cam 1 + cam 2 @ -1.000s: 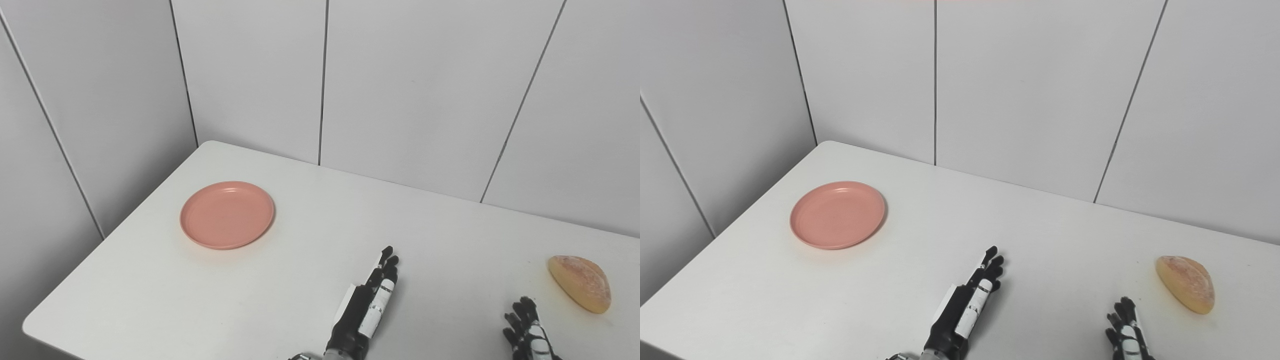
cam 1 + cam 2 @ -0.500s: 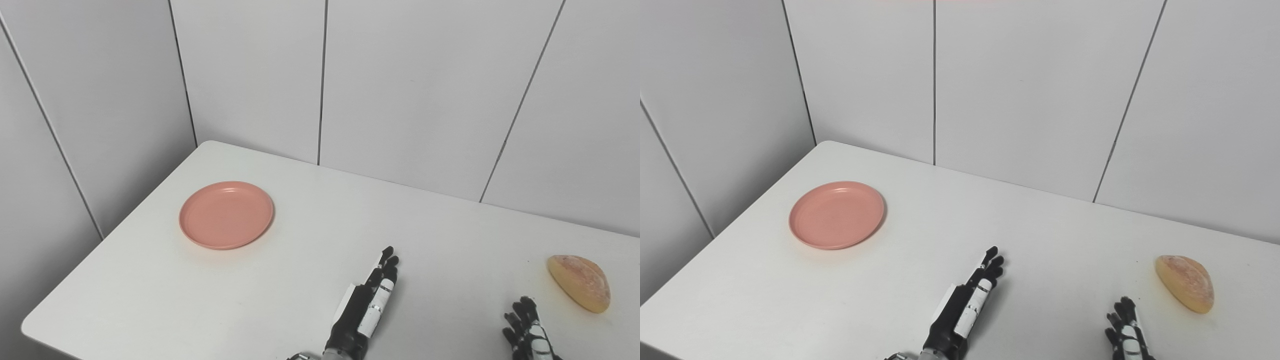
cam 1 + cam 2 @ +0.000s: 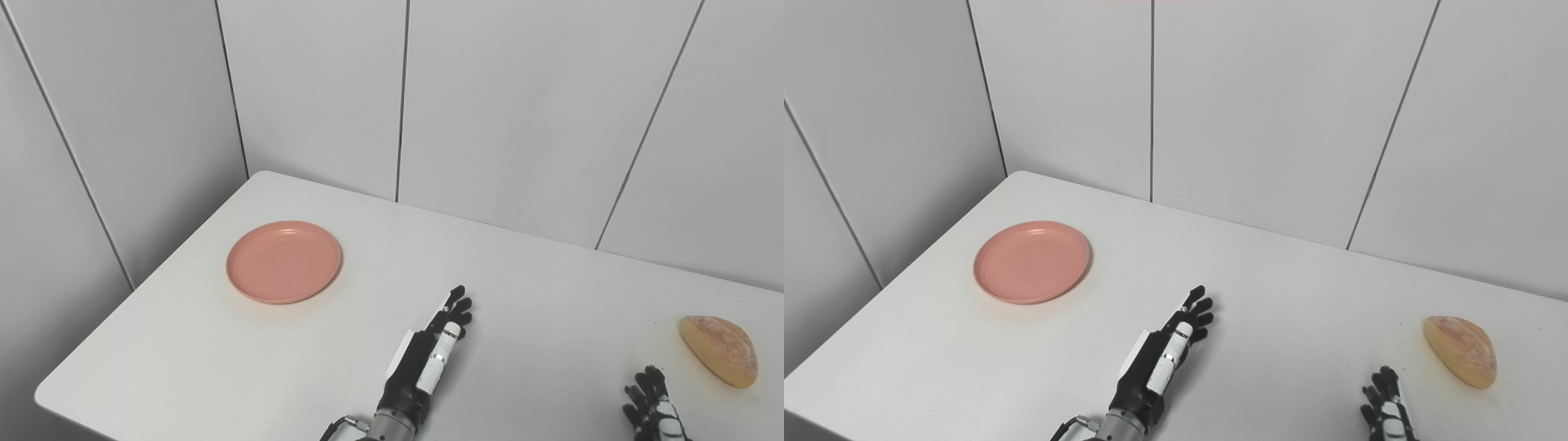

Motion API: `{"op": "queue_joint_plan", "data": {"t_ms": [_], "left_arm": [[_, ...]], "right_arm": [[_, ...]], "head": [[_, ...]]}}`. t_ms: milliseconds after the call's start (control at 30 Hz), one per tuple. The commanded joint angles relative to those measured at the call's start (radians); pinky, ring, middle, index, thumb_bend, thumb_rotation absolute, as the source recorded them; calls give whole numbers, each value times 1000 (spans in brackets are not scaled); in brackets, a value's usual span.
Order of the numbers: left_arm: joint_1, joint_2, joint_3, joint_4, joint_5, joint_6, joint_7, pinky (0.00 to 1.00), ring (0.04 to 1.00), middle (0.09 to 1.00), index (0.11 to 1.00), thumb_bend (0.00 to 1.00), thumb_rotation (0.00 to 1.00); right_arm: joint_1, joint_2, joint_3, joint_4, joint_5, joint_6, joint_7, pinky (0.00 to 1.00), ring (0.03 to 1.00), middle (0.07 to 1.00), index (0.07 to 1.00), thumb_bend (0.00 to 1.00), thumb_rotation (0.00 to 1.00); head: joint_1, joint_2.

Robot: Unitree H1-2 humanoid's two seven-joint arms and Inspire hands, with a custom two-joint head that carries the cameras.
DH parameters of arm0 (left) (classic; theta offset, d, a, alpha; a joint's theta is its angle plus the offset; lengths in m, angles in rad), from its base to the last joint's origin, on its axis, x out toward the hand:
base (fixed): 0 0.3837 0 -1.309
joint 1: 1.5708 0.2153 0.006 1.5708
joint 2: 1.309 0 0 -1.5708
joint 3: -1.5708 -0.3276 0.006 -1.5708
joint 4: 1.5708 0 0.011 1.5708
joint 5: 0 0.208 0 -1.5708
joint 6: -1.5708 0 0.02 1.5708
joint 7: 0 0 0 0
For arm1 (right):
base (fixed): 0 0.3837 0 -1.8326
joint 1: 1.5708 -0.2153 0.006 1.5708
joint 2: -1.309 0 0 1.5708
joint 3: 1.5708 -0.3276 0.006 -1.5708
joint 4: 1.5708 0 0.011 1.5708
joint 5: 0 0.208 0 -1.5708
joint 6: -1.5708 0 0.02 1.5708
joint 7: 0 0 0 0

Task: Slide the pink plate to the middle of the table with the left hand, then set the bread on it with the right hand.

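An empty pink plate (image 3: 283,262) lies flat on the white table (image 3: 539,288), toward its left side. A golden bread roll (image 3: 719,351) rests near the table's right edge. My left hand (image 3: 430,355) is over the table's middle front, fingers stretched out and apart, holding nothing, well to the right of and nearer than the plate. The fingers and part of the back of my right hand (image 3: 652,407) show at the bottom edge, spread and empty, a short way left of and nearer than the bread.
Grey panelled walls (image 3: 502,110) close off the table at the back and along the left. The table's rounded front left corner (image 3: 49,395) shows at the lower left.
My left hand has reached a little forward and left, toward the plate. The view has shifted slightly. The plate, the bread and the right hand stay where they were.
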Motion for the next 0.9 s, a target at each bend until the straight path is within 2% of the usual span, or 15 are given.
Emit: {"op": "queue_joint_plan", "data": {"t_ms": [0,167,333,467,567,867], "left_arm": [[-25,-3,-1,-58,12,1,4,906,912,935,922,428,1000],[-39,4,16,-109,-3,31,-1,909,903,927,913,441,1000],[-65,10,50,-185,-56,117,-14,928,908,927,917,441,1000],[-108,42,80,-236,-75,157,-17,931,920,938,928,416,1000],[-150,63,124,-250,-111,186,-14,936,921,938,927,408,1000],[-219,113,212,-230,-158,197,3,905,900,919,902,427,1000]], "right_arm": [[-7,-4,-2,-35,8,7,5,1000,1000,1000,1000,206,1000],[-6,-3,-3,-36,15,14,7,1000,1000,1000,1000,213,1000],[-8,-2,-5,-35,27,14,10,1000,1000,1000,1000,197,1000],[-8,-7,-3,-38,23,20,9,1000,1000,1000,1000,188,1000],[-7,-5,-5,-39,39,26,12,1000,1000,1000,1000,195,1000],[-7,-4,-3,-45,29,31,2,1000,1000,1000,1000,191,1000]], "head": [[3,2],[13,2],[17,3],[18,5],[21,8],[25,8]]}}
